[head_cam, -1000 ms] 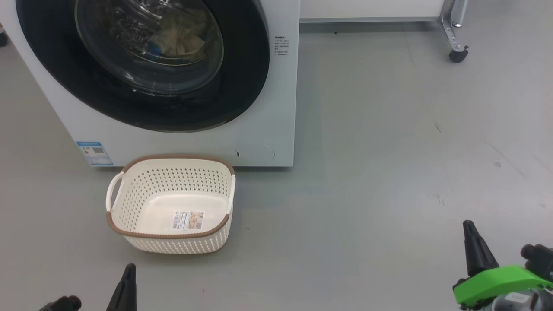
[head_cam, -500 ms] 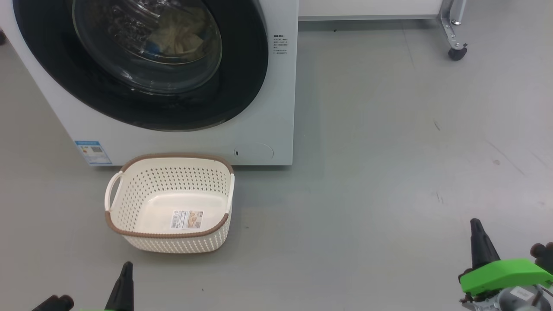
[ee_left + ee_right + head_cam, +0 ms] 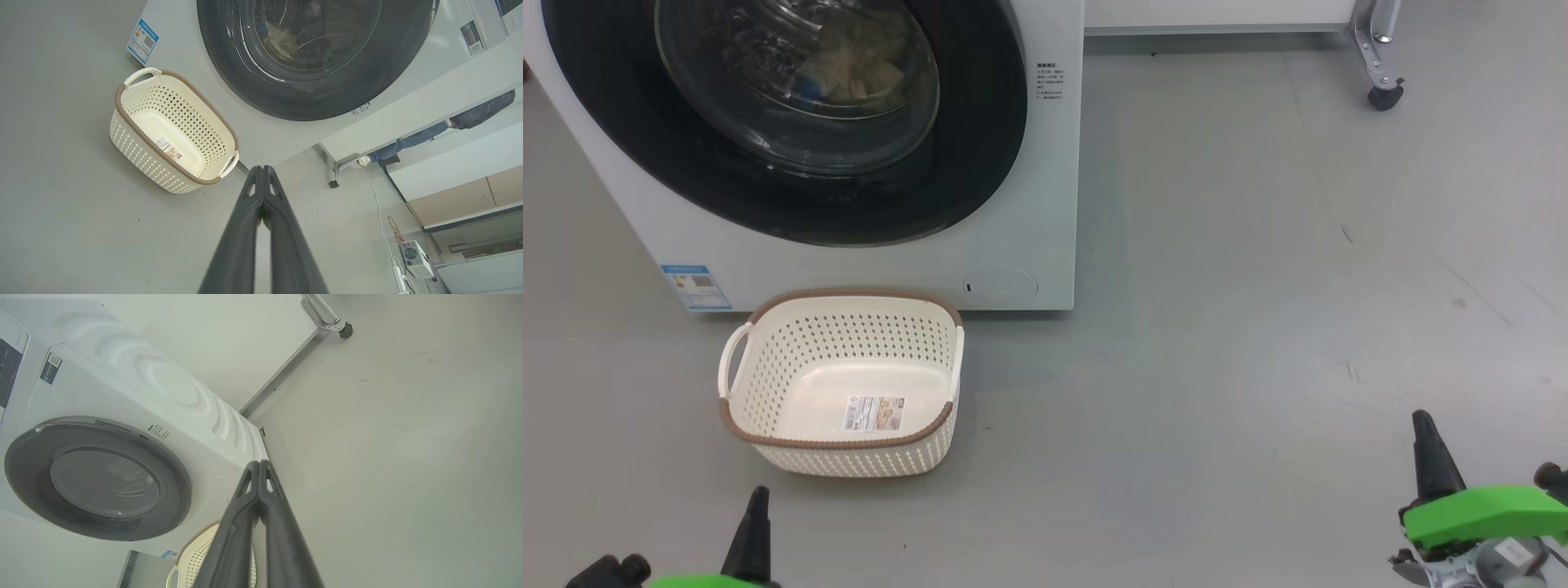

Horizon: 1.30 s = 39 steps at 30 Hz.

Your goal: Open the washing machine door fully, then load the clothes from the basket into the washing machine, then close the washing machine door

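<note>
The white washing machine stands at the back left, and its black-framed round door lies flat against the front. Cream-yellow clothes show through the door glass, inside the drum. The cream basket sits on the floor in front of the machine, holding only a paper label. My left gripper is shut and empty, near the basket's front. My right gripper is shut and empty, far right.
Grey floor spreads wide to the right of the machine. A metal frame leg on a caster stands at the back right. In the left wrist view a person's trouser legs, a cable and a small white box show beyond the machine.
The whole head picture has shifted slightly up and left, so the camera moved. Both grippers have shifted a little up in the picture, the right one also moving right. Basket and door are unchanged.
</note>
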Available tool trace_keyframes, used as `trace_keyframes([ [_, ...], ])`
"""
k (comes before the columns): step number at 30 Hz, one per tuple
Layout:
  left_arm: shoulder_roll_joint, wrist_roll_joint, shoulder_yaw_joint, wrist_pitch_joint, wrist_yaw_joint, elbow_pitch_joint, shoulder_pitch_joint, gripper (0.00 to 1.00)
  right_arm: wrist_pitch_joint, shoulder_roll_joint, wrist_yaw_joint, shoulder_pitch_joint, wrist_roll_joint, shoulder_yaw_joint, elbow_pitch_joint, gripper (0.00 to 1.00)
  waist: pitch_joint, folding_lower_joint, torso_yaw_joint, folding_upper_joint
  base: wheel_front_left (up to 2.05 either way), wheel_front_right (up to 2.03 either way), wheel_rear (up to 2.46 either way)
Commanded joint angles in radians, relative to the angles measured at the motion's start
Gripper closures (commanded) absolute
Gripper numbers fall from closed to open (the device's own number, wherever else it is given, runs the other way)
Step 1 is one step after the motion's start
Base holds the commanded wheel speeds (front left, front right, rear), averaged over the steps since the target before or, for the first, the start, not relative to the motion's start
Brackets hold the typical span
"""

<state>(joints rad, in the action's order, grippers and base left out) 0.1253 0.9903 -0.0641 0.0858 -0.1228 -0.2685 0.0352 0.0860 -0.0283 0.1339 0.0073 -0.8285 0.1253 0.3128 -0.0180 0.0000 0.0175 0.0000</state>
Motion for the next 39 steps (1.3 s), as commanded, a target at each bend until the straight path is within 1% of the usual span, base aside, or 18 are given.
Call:
trace_keyframes([
  [1, 0.005, 0.023, 0.033, -0.009, -0.004, 0.026, -0.055, 1.00, -0.009, -0.014, -0.002, -0.064, -0.029, -0.005, -0.036, 1.00, 0.000, 0.0000, 0.000, 0.0000, 0.00, 0.00, 0.00],
  [39, -0.038, 0.367, 0.113, -0.115, -0.006, 0.025, -0.105, 1.00, -0.118, -0.018, -0.003, -0.093, -0.459, -0.009, -0.054, 1.00, 0.012, 0.0000, -0.010, 0.0000, 0.00, 0.00, 0.00],
])
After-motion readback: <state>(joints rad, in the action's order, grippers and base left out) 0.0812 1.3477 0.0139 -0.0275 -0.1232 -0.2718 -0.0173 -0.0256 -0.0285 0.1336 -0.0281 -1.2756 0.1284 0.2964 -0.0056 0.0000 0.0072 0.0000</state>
